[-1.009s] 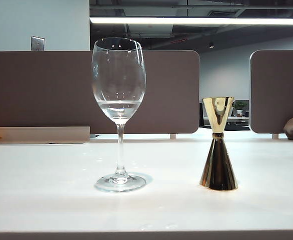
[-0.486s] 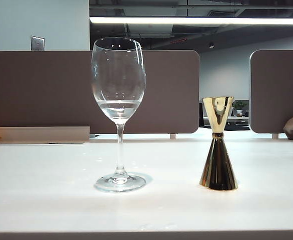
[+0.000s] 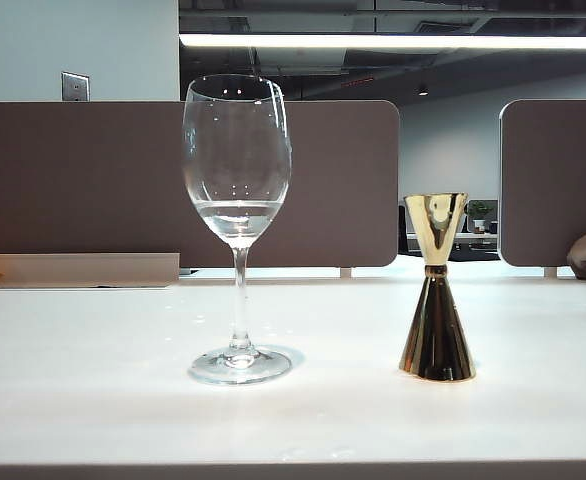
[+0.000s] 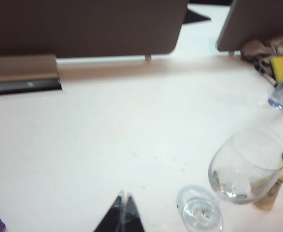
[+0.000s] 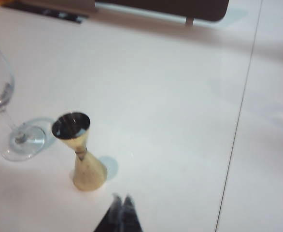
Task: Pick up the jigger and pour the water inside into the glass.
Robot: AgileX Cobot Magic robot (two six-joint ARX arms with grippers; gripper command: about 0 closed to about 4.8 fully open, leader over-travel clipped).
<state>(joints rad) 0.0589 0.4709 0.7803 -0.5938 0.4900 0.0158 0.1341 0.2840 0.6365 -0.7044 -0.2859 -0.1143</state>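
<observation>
The gold jigger [image 3: 438, 290] stands upright on the white table, right of the tall clear glass [image 3: 238, 225], which holds a little water [image 3: 238, 212] low in its bowl. No arm shows in the exterior view. In the left wrist view my left gripper [image 4: 123, 197] is shut and empty above bare table, a short way from the glass's foot [image 4: 199, 215]; the jigger [image 4: 276, 181] shows behind the bowl. My right gripper [image 5: 122, 199] is likewise shut with nothing in it, hovering close to the jigger [image 5: 81, 154], with the glass [image 5: 6, 121] beyond it.
Brown partition panels [image 3: 93, 180] run along the table's far edge. A small plastic water bottle [image 4: 281, 94] and yellow and brown clutter [image 4: 272, 53] lie at the far right corner. A thin seam [image 5: 238, 116] crosses the tabletop on the right side.
Glass and jigger have stayed in place in the exterior view, and neither arm has entered it.
</observation>
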